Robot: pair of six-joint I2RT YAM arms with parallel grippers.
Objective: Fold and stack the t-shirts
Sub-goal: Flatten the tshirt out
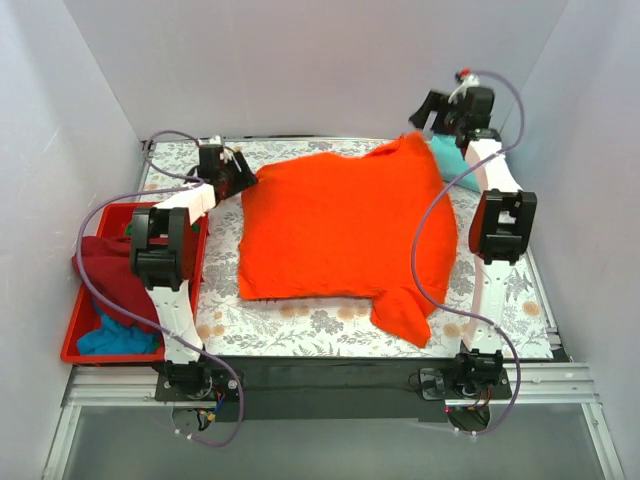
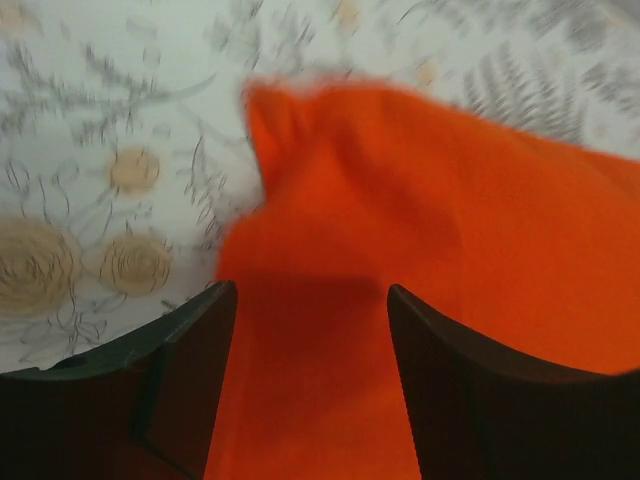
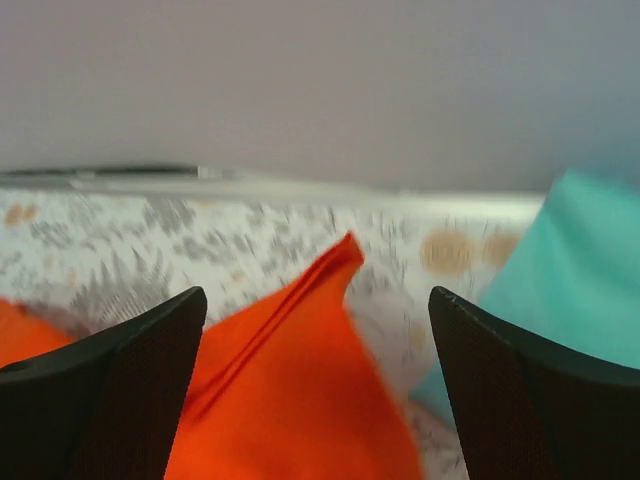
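Orange-red shirt (image 1: 345, 230): spread centrally, a sleeve reaching the far-right corner. Left gripper (image 2: 310, 295): at its far-left corner, fingers apart, empty, cloth directly below. Right gripper (image 3: 315, 300): above far-right corner, spread wide, empty, sleeve just ahead.

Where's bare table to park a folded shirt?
Bare floral tablecloth runs along the near edge, in front of the spread orange-red cloth t-shirt, and also right of its near sleeve. Crowded: the far right corner, with a mint-teal shirt beside the right hand. The red plastic tray is piled with cloth.
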